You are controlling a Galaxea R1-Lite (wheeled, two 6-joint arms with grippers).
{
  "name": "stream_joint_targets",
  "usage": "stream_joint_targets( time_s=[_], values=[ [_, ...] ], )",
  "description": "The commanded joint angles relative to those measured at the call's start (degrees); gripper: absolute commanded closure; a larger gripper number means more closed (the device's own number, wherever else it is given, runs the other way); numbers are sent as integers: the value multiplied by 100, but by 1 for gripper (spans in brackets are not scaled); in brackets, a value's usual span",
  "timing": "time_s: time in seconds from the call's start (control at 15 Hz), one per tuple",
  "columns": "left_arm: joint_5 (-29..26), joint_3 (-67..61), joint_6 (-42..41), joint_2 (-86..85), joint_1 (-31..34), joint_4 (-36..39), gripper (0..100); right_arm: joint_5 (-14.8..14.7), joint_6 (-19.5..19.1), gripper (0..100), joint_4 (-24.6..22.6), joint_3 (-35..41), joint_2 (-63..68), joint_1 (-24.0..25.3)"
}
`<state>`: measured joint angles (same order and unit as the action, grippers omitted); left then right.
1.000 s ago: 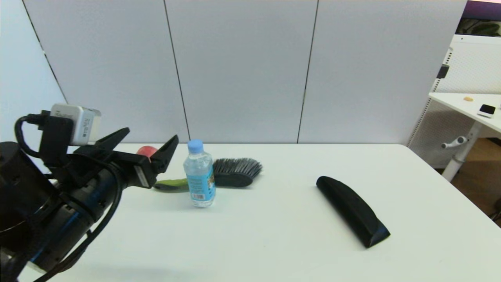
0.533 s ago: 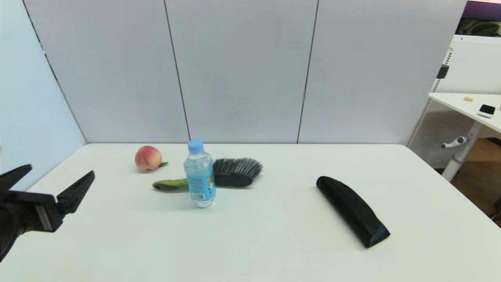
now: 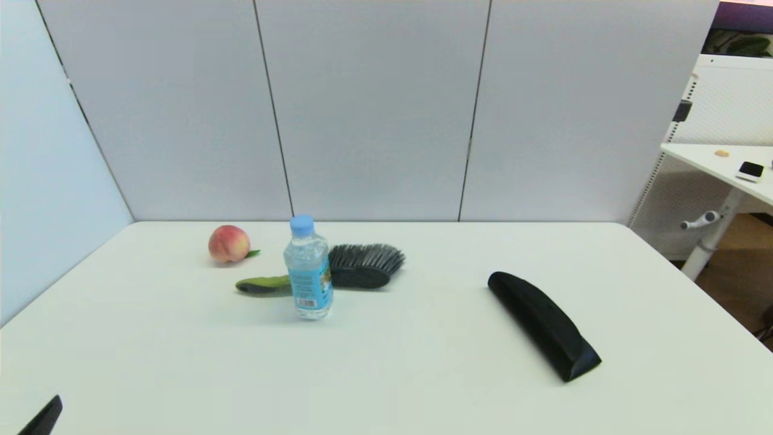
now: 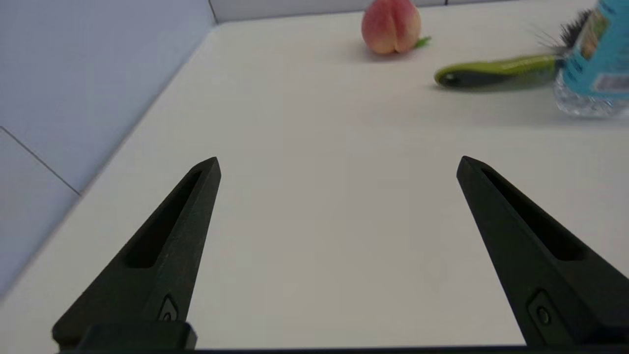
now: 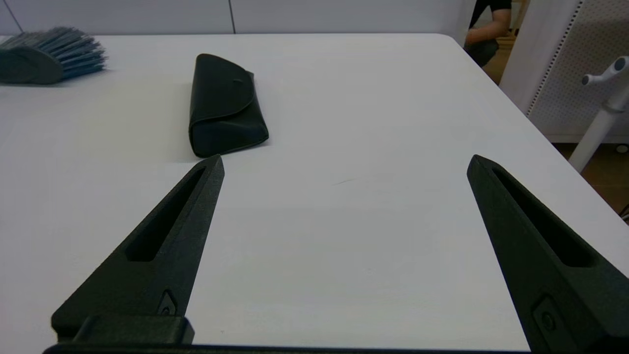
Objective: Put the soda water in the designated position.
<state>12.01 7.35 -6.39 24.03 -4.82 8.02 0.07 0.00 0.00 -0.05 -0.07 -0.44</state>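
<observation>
the soda water stood upright on the table, just in front of the brush — nothing gripped it. the left hand hung spread and empty near the table's corner; the right hand likewise. judged placed — next, only parking.

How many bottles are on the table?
1. The soda water stands upright on the white table, just in front of the brush, with the peach behind to its left. No other bottle shows in any view.

peach | green-handled brush | black case | white table
</observation>
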Motion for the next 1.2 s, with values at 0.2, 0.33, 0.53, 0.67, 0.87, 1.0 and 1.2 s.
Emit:
stream_joint_targets(
  time_s=[0.2,0.33,0.53,0.67,0.87,1.0,1.2],
  values=[
    [-1341,-726,252,-1691,464,-749,0,1,9,0,0,5,7,0],
    [-1262,-665,560,-2420,473,-943,0,-7,0,0,0,-4,7,0],
    [-1280,-726,577,-2403,473,-785,0,1,9,0,0,-4,7,0],
    [-1271,-726,621,-2403,473,-785,0,1,0,0,0,5,7,0],
    [-1254,-726,639,-2403,473,-767,0,1,0,0,0,-4,7,0],
    [-1262,-726,621,-2403,473,-767,0,1,0,0,0,-4,7,0],
    [-1245,-726,648,-2403,473,-776,0,1,9,0,0,5,7,0]
  ],
)
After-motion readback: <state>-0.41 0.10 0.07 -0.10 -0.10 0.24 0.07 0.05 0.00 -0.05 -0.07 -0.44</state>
